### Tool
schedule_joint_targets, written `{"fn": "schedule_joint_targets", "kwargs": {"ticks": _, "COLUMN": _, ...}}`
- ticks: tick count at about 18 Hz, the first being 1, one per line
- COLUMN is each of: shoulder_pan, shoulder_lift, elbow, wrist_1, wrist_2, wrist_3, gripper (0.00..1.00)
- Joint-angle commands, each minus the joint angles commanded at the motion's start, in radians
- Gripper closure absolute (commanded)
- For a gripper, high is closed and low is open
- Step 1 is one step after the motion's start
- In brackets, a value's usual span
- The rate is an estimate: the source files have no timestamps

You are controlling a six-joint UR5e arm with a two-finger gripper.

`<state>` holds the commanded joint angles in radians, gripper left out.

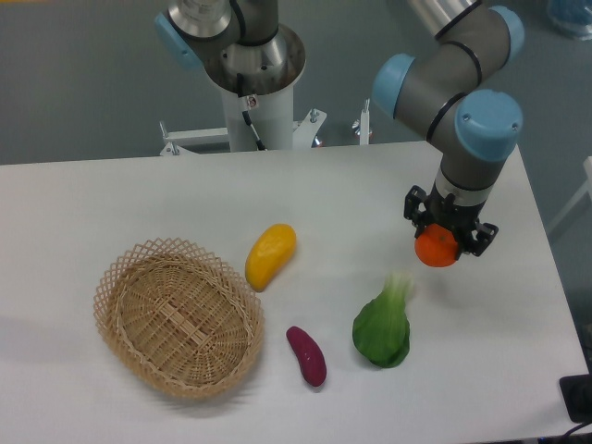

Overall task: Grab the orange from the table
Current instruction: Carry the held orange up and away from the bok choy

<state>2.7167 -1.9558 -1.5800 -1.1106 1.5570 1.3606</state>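
The table (139, 199) is a white, matte top with a rounded far-right corner, set against a grey-blue floor; a white post and metal brackets stand just behind its far edge. On the right side the gripper (437, 244) points down, its black fingers closed around the orange (437, 248), which is between them; whether the fruit is clear of the tabletop or resting on it is hard to judge from this angle. Just beside it, toward the front, lies a green vegetable (382, 329). A small purple vegetable (306, 355) lies left of that, and a yellow fruit (270, 255) sits near the middle. A woven basket (176, 315) takes up the front left. The widest bare stretch runs along the far left of the table, and another lies between the orange and the right edge. No writing or labels can be read.
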Motion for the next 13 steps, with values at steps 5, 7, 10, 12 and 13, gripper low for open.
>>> {"fn": "schedule_joint_targets", "kwargs": {"ticks": 5, "shoulder_pan": 0.005, "shoulder_lift": -0.002, "elbow": 0.047, "wrist_1": -0.058, "wrist_2": -0.003, "wrist_3": 0.005, "gripper": 0.36}}
{"fn": "schedule_joint_targets", "kwargs": {"ticks": 7, "shoulder_pan": 0.008, "shoulder_lift": -0.005, "elbow": 0.061, "wrist_1": -0.060, "wrist_2": -0.005, "wrist_3": 0.006, "gripper": 0.36}}
{"fn": "schedule_joint_targets", "kwargs": {"ticks": 10, "shoulder_pan": 0.009, "shoulder_lift": -0.028, "elbow": 0.091, "wrist_1": -0.060, "wrist_2": -0.006, "wrist_3": 0.006, "gripper": 0.36}}
{"fn": "schedule_joint_targets", "kwargs": {"ticks": 12, "shoulder_pan": 0.009, "shoulder_lift": -0.029, "elbow": 0.091, "wrist_1": -0.060, "wrist_2": -0.005, "wrist_3": 0.012, "gripper": 0.36}}
{"fn": "schedule_joint_targets", "kwargs": {"ticks": 13, "shoulder_pan": 0.011, "shoulder_lift": -0.029, "elbow": 0.092, "wrist_1": -0.060, "wrist_2": -0.008, "wrist_3": 0.012, "gripper": 0.36}}
